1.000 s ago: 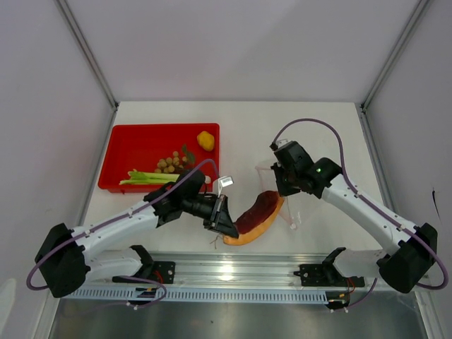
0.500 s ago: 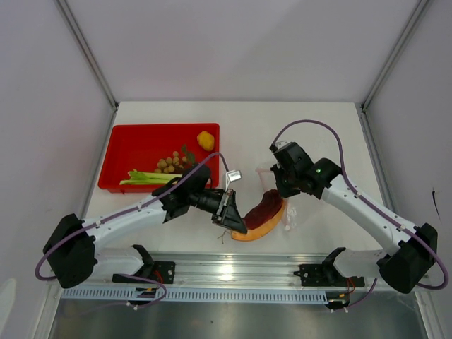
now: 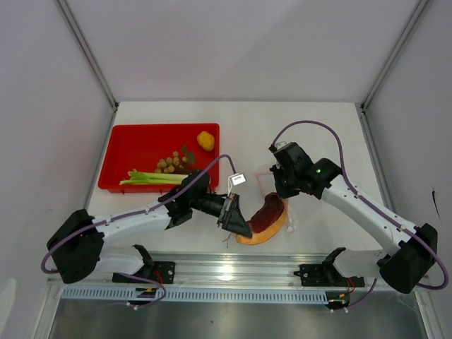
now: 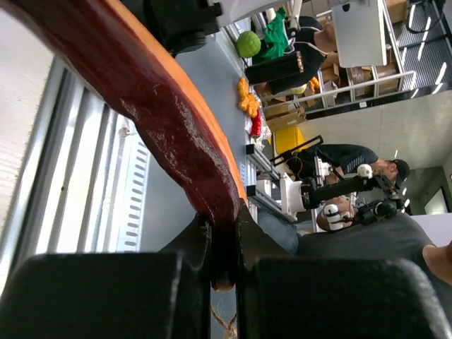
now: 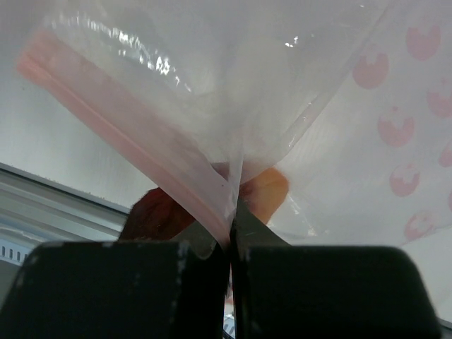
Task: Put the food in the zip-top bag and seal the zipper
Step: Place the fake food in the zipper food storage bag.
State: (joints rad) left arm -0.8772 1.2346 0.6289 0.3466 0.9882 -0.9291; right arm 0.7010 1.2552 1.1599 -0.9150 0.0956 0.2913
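Risk: curved red-brown and orange sausage, being clamped tight in left gripper, may be snagging the lip and tugging clear pink-dotted zip-top bag, mid-table, from right gripper pinching shut on its pink zipper strip | Counting: one red tray, one bag, one sausage, one green-white stalk bundle, one tan berry bunch, one yellow fruit.

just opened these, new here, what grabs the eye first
The left gripper pinches a red-brown and orange sausage at centre front, its far end close to the clear zip-top bag that the right gripper pinches by its mouth edge. Behind on the left, a red tray holds green stalks, tan berries and a yellow fruit.
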